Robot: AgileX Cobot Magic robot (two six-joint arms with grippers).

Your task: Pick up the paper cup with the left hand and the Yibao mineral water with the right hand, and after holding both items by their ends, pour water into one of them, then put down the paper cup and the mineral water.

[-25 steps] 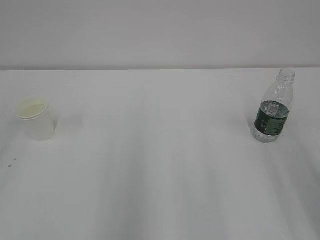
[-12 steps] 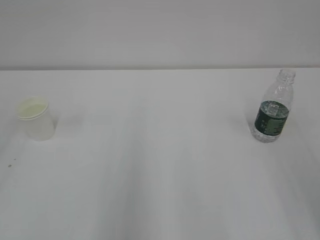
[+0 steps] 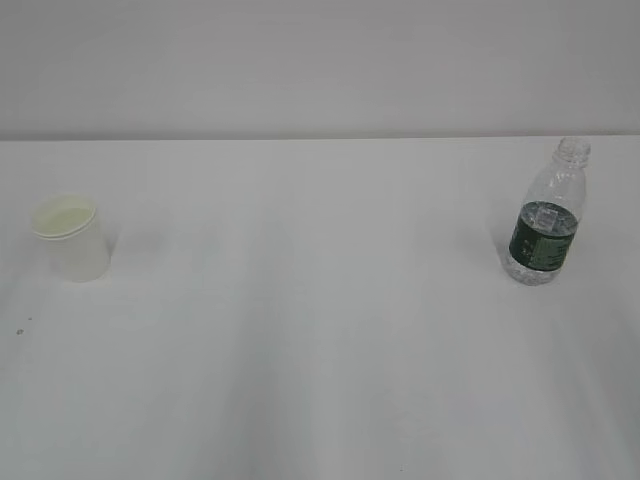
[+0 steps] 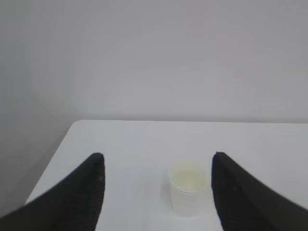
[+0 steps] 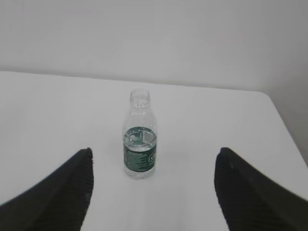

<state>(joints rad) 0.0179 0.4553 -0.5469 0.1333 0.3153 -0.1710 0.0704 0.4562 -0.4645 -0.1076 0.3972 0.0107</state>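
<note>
Beyond open left hand (image 4: 156, 161): paper cup (image 4: 189, 189), untouched, upright.

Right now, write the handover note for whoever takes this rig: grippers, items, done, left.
Left gripper: open, empty, lined up on the paper cup but short of it.
Right gripper: open, empty, facing the Yibao mineral water, also short of it.
Cup stands upright at the table's left; bottle upright at the right, uncapped, partly filled.
Done: nothing gripped or poured.
Left: grasp both, lift, pour water into the cup, set both down.
</note>
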